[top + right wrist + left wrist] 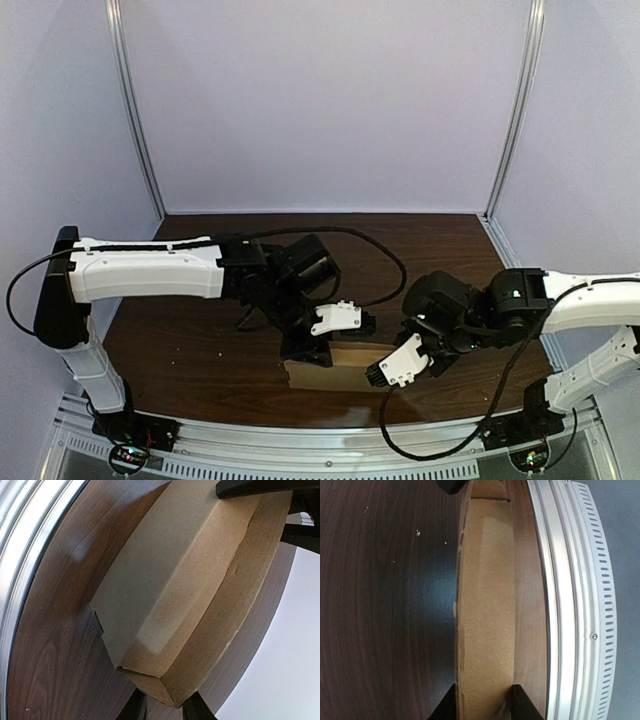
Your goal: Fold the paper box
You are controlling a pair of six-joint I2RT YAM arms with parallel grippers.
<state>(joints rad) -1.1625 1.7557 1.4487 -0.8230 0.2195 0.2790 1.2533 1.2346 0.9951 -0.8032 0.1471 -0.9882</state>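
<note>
Left arm reaches in from the left across the dark wooden table (pixel 190 345), wrist bent down, left gripper (pixel 305 352) pointing down at the left end of the brown cardboard box (pixel 345 366). Right arm comes in from the right, elbow folded, right gripper (pixel 392 368) low at the box's right end.

Left wrist view: the left gripper (pixel 484 706) straddles the box (pixel 485 605) across its narrow width, black fingers (pixel 447 707) flush against both long sides, clamped on it. Right wrist view: the right gripper (pixel 165 709) has its fingers (pixel 196 709) either side of the box's (pixel 185 580) near corner; cannot tell whether they press it or sit just off it.

The box is long, narrow and shallow, plain brown, and lies flat on the table. It is parallel to and just beside the ribbed aluminium rail (pixel 570 605) at the near edge, between the two arms. Its broad panel faces the cameras, with a fold line along one long edge and a small tab slot at the far end. Its inside is hidden in all views.
</note>
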